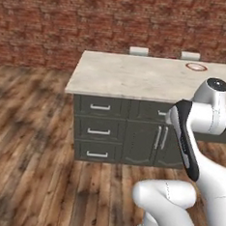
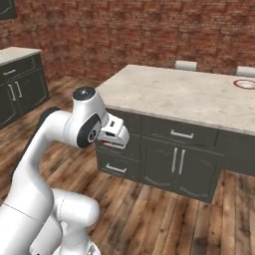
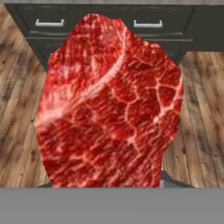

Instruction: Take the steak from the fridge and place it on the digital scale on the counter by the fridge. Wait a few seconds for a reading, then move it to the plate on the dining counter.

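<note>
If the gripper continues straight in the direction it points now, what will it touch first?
Probably the dark drawer fronts of the dining counter. The gripper carries the steak and points at them in the hand view. The wooden floor lies below; depth is unclear.

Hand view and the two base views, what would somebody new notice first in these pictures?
The steak would grab the eye first: marbled red meat close before the hand camera, with dark drawer fronts and wood floor behind it. Next comes the dining counter, a wide beige island against a brick wall, with the plate near its far edge. In the right base view the hand is held low beside the island's drawers, a sliver of red showing under it.
</note>
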Robot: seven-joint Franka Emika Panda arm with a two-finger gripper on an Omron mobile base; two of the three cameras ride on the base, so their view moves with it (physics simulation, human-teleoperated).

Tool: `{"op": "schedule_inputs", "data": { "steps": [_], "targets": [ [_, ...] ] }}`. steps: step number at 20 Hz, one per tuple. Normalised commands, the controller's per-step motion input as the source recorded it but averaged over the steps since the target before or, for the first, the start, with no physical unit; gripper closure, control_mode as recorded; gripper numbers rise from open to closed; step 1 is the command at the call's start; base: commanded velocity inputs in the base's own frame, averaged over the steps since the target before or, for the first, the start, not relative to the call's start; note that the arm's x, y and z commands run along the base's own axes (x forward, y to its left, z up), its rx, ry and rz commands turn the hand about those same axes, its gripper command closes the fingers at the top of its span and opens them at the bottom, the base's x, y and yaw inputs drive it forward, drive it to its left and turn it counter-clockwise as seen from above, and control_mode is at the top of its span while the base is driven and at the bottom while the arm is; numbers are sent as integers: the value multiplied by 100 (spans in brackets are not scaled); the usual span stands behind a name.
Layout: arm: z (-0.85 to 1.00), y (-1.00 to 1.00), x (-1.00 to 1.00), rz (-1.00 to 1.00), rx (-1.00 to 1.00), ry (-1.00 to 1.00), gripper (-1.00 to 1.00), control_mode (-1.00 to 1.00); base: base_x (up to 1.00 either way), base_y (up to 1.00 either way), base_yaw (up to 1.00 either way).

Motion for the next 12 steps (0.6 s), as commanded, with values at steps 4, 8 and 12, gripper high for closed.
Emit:
{"op": "schedule_inputs", "data": {
  "steps": [4,8,12],
  "targets": [
    [0,0,0,0,0,0,100,100,49,100,-31],
    [0,0,0,0,0,0,100,100,49,100,-30],
    [0,0,0,0,0,0,100,100,54,100,-30]
  ]
}}
